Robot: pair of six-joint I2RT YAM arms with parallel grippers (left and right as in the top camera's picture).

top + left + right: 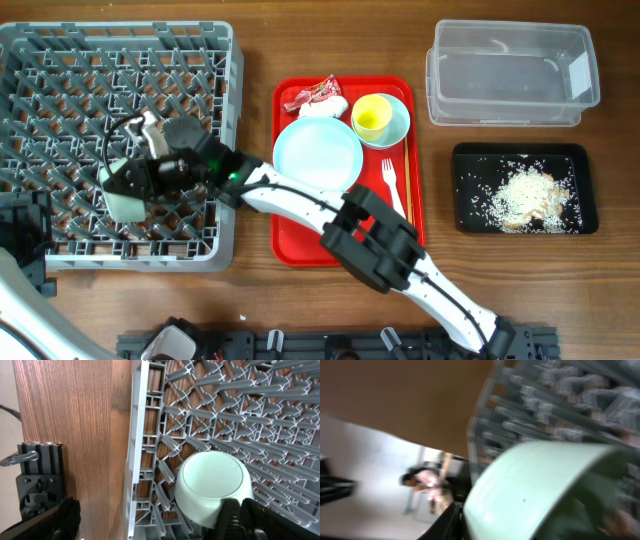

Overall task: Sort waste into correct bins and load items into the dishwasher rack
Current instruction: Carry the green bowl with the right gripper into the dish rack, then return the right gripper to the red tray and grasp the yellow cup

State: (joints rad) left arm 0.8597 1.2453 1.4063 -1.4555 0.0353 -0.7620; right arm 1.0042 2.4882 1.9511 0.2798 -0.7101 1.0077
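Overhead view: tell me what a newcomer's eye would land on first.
The right arm slants across the whole table, its tool at a pale bowl in the lower left part of the grey rack. Next comes the bright red tray in the middle, carrying a plate, a yellow cup and a fork. At the right, a black tray holds white scraps.

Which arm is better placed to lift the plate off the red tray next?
Right, probably: the right arm lies across the red tray beside the plate, while the left tool sits over the lower left corner of the rack.
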